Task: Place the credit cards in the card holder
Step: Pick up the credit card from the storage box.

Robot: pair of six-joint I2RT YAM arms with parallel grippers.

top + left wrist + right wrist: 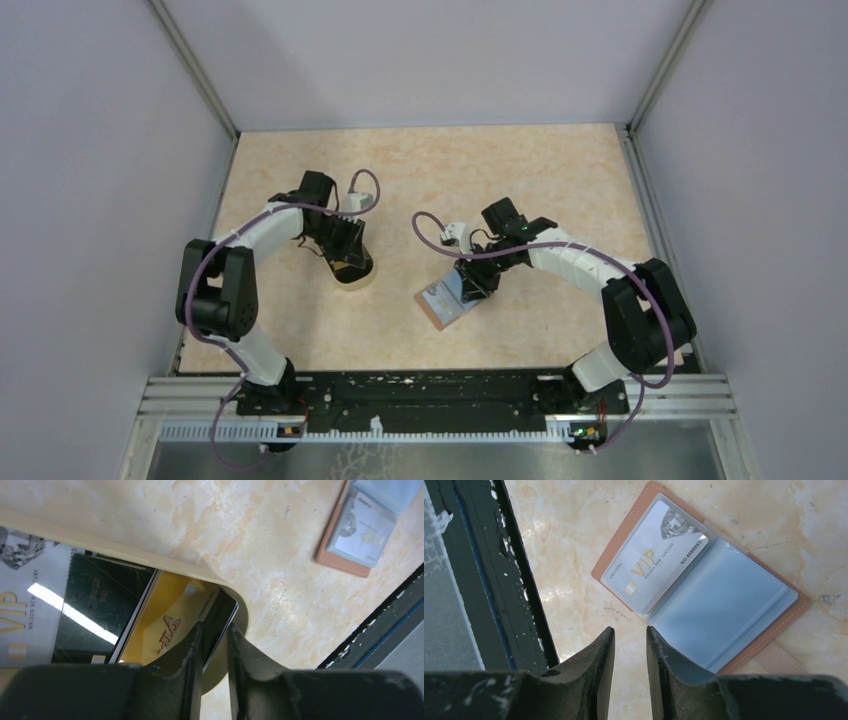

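One white VIP card sits sleeved in the card holder; others wait in the plastic cup, left gripper astride a black card, grip unclear, right gripper narrowly parted, empty.

The left gripper and the rim of the cup are covering parts of the cards. The left wrist view's edge is cutting off the wallet. The right gripper is hiding the wallet's right part.

Yellowish cup, perhaps plastic, on table
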